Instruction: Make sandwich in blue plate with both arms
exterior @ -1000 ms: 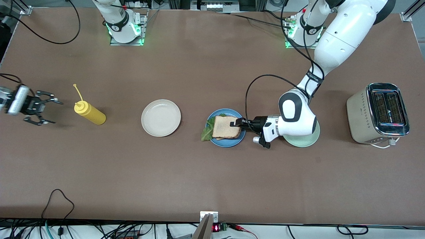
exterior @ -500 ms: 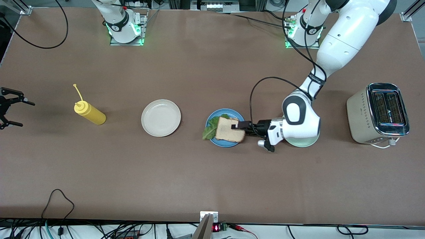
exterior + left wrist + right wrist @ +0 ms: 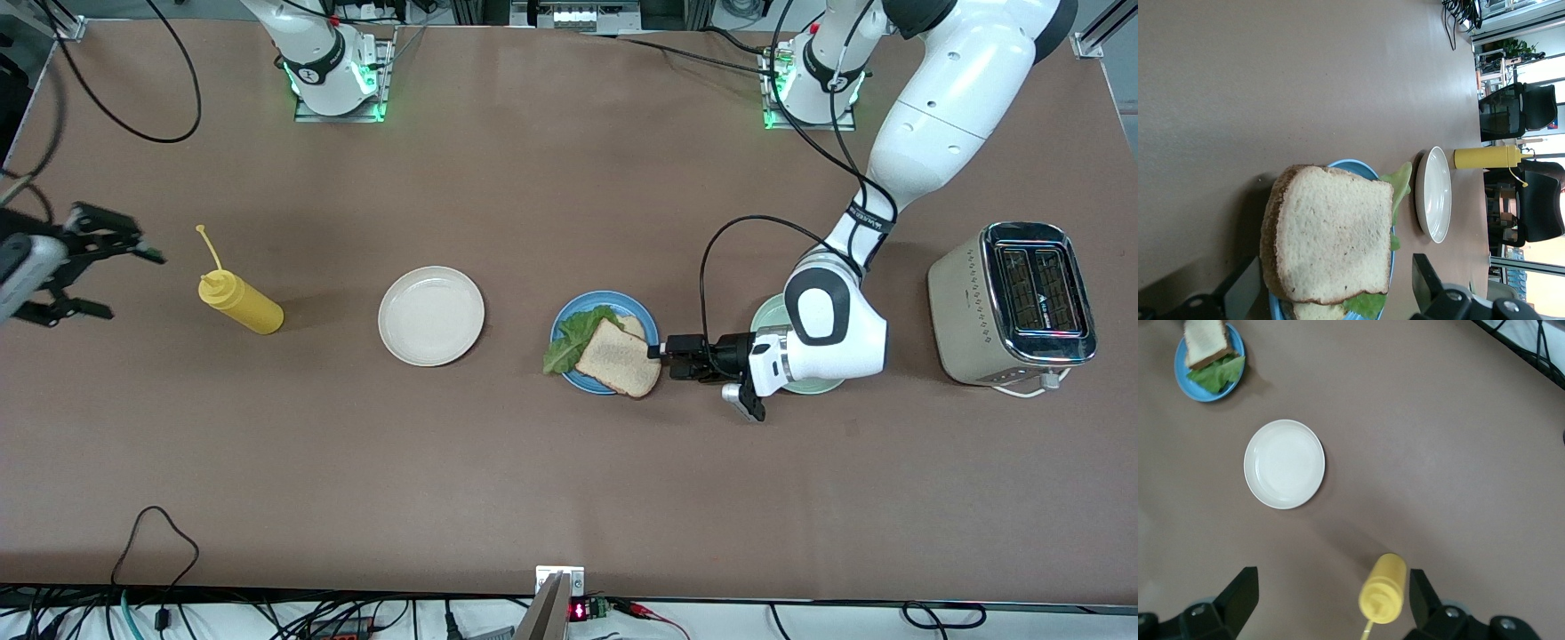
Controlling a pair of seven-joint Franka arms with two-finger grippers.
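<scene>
The brown counter fills the front view, with the arm bases along its top edge. The left arm comes down from the upper right of that view and bends toward the centre, over a pale mint-green plate that it partly hides. At the far right of the frame stands a silver toaster. A cream-white plate lies left of centre, and a yellow squeeze bottle stands upright farther toward the right arm's end. Just right of centre sits the blue plate, carrying the sandwich: the top bread slice lies skewed, overhanging the plate's rim on the side toward the front camera, with lettuce sticking out at the other side. The left tool is level with the sandwich, just beside the slice's edge, its fingers spread wide and holding nothing. The right tool hangs at the left edge of the frame, over the counter beside the bottle, fingers wide apart and empty.
</scene>
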